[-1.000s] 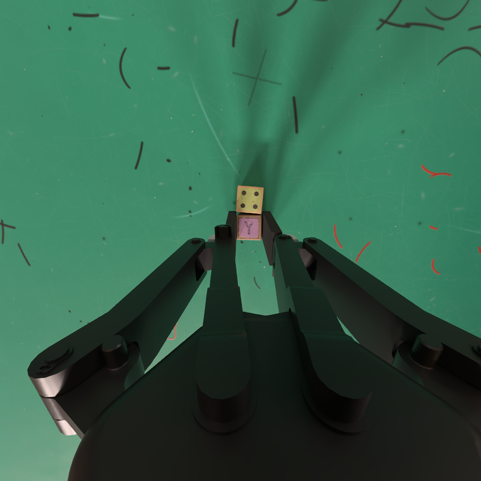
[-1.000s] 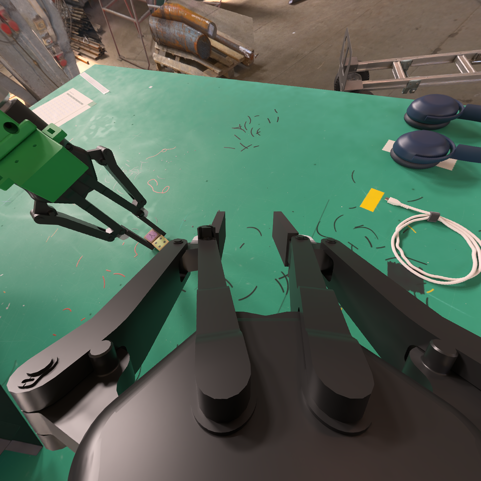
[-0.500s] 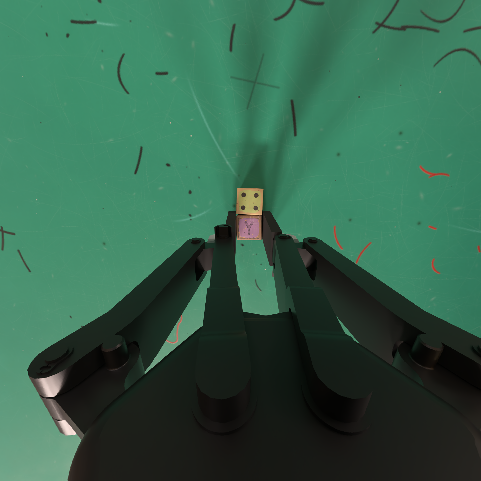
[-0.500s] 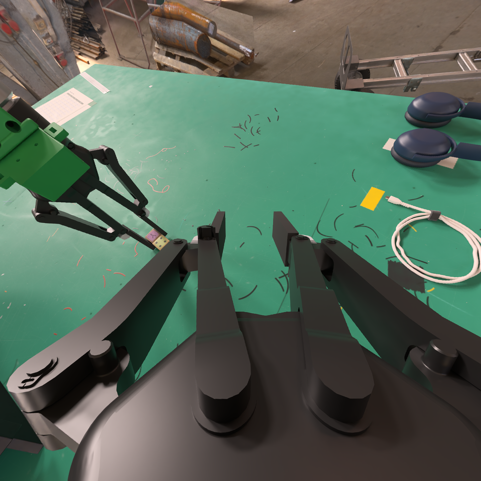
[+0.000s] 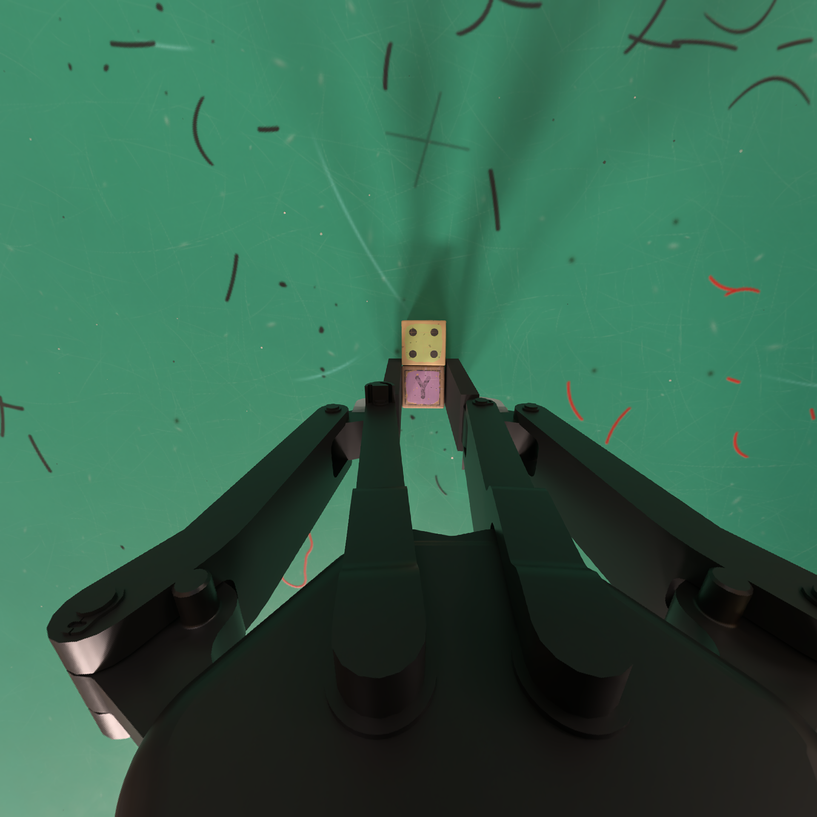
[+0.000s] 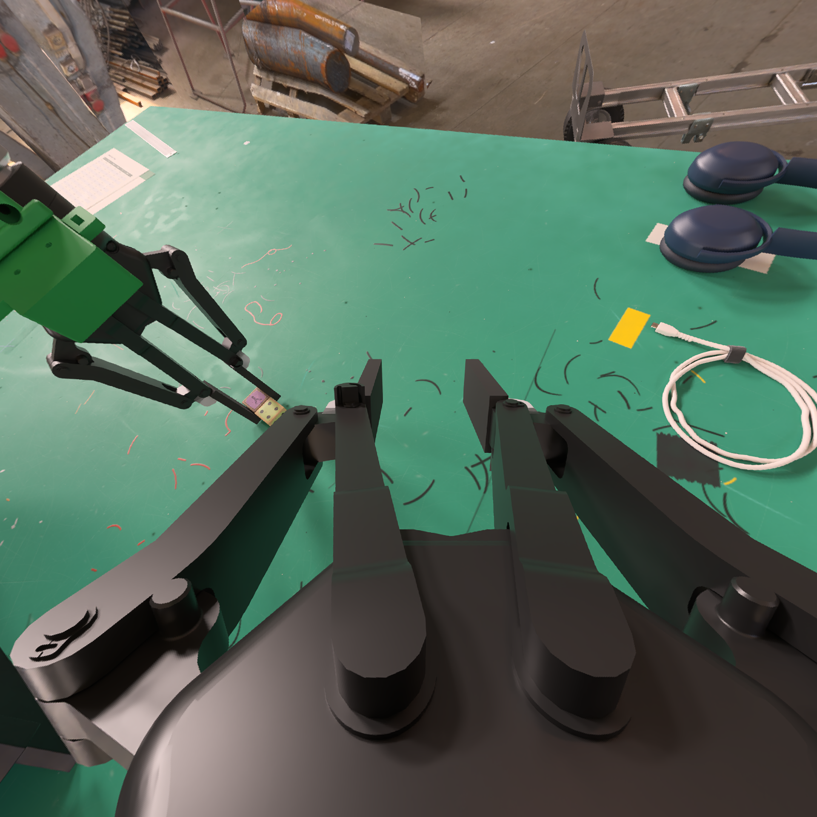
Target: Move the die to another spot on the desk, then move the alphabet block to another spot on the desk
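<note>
Green surface [image 6: 486, 274], scuffed, covered in black and red pen strokes. Left pincer [image 5: 423, 389] was closed on the alphabet block [image 5: 423, 388], a small wooden cube with a purple face bearing one dark letter, clamped between the two fingertips. Die [image 5: 423, 339], yellow with four black pips facing the left wrist camera, sat touching the block's far side, just past the fingertips. In the right wrist view the same pair showed left of centre: block [image 6: 253, 400] in the left pincer [image 6: 256, 400], die [image 6: 270, 412] flush against it and partly hidden by the right pincer's outer link. Whether the block was off the surface, cannot tell. Both sat mid-surface, well away from every edge.

Right pincer [image 6: 420, 389] was open, nothing between its fingers, hanging above the surface near the centre, well away from the die.

Around: dark blue headphones [image 6: 725, 238] towards the far right corner, one earcup on a strip of pale tape. Yellow rectangular tag [image 6: 629, 328] and a coiled white cable [image 6: 742, 411] nearer the right edge, dark tape patch [image 6: 687, 460] below the coil. White printed sheet [image 6: 99, 177] and a pale strip [image 6: 150, 139] at the far left corner; print too small to read. Beyond the far edge: rusty pipes on a pallet [image 6: 309, 57], metal hand truck [image 6: 689, 101].
</note>
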